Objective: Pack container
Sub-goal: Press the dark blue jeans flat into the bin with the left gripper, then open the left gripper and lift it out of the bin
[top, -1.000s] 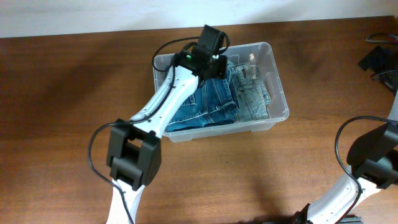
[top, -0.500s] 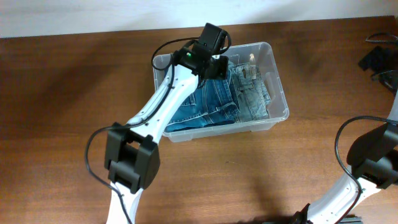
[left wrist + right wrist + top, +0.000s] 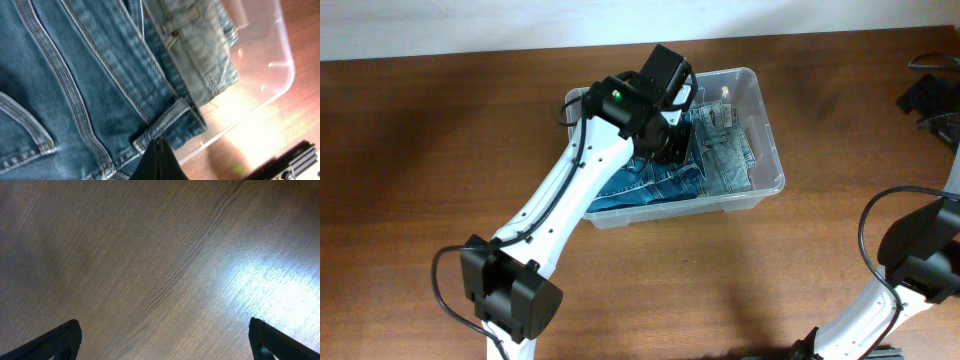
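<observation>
The clear plastic container (image 3: pixel 772 150) stands at the table's back middle. It holds folded dark blue jeans (image 3: pixel 650 182) on its left and lighter blue jeans (image 3: pixel 725 150) on its right. My left gripper (image 3: pixel 667 138) is above the container, over the dark jeans. In the left wrist view its fingers (image 3: pixel 160 159) are pressed together with nothing seen between them, their tip at the dark jeans' (image 3: pixel 85 85) folded waistband edge, with the light jeans (image 3: pixel 200 45) and the container's wall (image 3: pixel 280 60) beyond. My right gripper (image 3: pixel 165 340) is open and empty over bare wood.
The brown wooden table (image 3: pixel 420 150) surrounds the container. Black equipment (image 3: pixel 928 95) sits at the far right edge. My right arm's base (image 3: pixel 920 260) stands at the front right. A pale wall runs along the table's back edge.
My left arm has swung: its wrist has shifted a little right and toward the front over the jeans, and its elbow has moved left and forward. The right arm has not moved.
</observation>
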### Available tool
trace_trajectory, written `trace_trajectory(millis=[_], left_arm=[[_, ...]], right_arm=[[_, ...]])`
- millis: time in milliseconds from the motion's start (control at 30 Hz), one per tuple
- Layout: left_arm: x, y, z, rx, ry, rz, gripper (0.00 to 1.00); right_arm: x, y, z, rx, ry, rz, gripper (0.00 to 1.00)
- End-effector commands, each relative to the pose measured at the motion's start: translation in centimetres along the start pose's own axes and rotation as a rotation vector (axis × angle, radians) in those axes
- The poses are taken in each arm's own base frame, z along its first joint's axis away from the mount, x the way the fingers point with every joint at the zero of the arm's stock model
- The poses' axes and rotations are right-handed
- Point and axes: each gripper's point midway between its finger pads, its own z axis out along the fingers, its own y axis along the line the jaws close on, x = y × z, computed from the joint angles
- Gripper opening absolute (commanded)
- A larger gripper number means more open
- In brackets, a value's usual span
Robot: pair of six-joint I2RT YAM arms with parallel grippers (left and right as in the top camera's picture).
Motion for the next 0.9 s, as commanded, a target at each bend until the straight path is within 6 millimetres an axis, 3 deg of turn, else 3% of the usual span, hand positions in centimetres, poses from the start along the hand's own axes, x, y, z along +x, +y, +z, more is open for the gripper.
trace_trajectory(millis=[0,300,500,667,767,867], left_arm=[[1.8,0.2,1.7,-0.011,0.067,-0.016,0.01],[3.5,1.7,6.7,-0.024,0.096,-0.025,0.01],[4.1,2.2,8.9,-0.023,0.087,-0.017,0.02],[2.4,2.3,7.2,-0.029,0.033,-0.019,0.02],[0.6,1.4,4.6,-0.009,-0.034,0.028,0.02],[-1.0,0.4,1.2,0.006,-0.12,0.083,0.08]], right_arm=[[0.1,0.0,0.3,0.009,0.007,0.009,0.98],[0.1,0.0,0.3,0.009,0.007,0.009,0.98],[0.1,0.0,0.3,0.009,0.007,0.009,0.98],[0.1,0.0,0.3,0.009,0.007,0.009,0.99],[0.1,0.0,0.3,0.009,0.007,0.009,0.98],[0.1,0.0,0.3,0.009,0.007,0.009,0.98]])
